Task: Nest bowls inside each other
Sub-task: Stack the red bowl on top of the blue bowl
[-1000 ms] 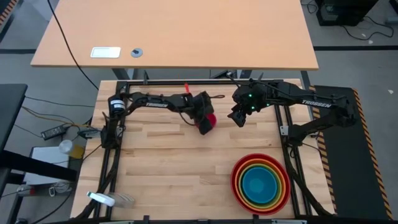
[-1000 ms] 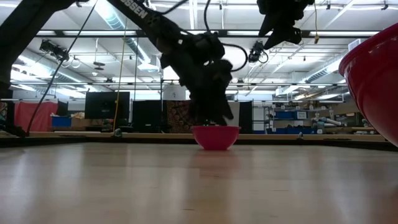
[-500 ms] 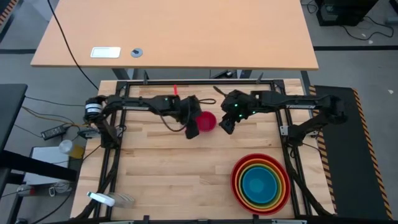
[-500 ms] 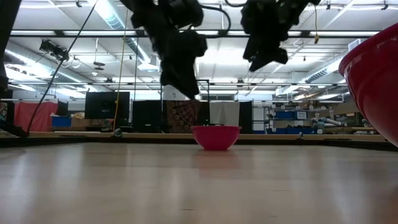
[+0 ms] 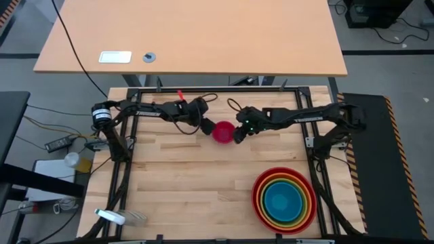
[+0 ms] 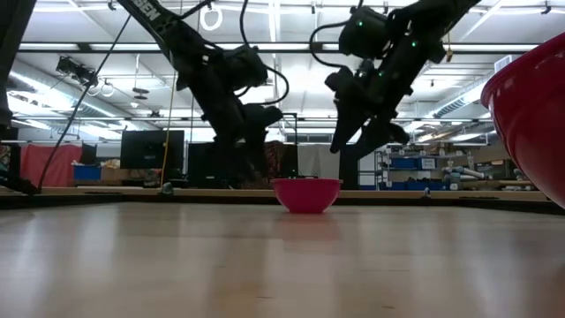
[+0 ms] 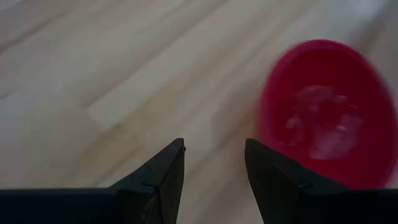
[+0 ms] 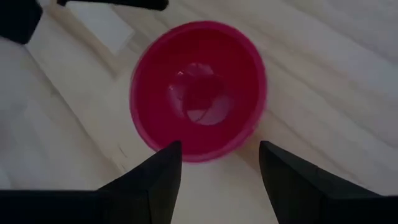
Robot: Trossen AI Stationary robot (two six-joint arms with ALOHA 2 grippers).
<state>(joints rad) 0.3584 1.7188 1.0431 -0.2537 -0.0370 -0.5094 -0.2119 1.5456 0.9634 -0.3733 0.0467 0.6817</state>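
Observation:
The smallest bowl, magenta-pink (image 5: 222,131), stands upright on its base on the wooden table (image 5: 176,183), far of the middle. It also shows as the pink bowl (image 6: 306,194), (image 7: 323,112), (image 8: 199,90). My left gripper (image 5: 205,125) (image 7: 214,149) hangs open just left of it, with only bare table between its fingers. My right gripper (image 5: 239,133) (image 8: 219,149) hangs open just right of it and above its rim, pointing slantwise down at it without touching. The red, orange, yellow-green and blue bowls sit nested as one stack (image 5: 283,200) at the near right.
The black frame rails (image 5: 203,90) run along the table's far edge and sides. The red outer bowl of the stack (image 6: 530,124) fills the low view's right edge. A second, lighter table (image 5: 190,34) stands beyond the far edge. Bare wood lies between the pink bowl and the stack.
My left gripper has left the pink bowl, drawing back toward the table's left edge while its wrist rolled. My right gripper has come down and toward the left, close to the bowl's right side. The bowl has stayed where it was on the table.

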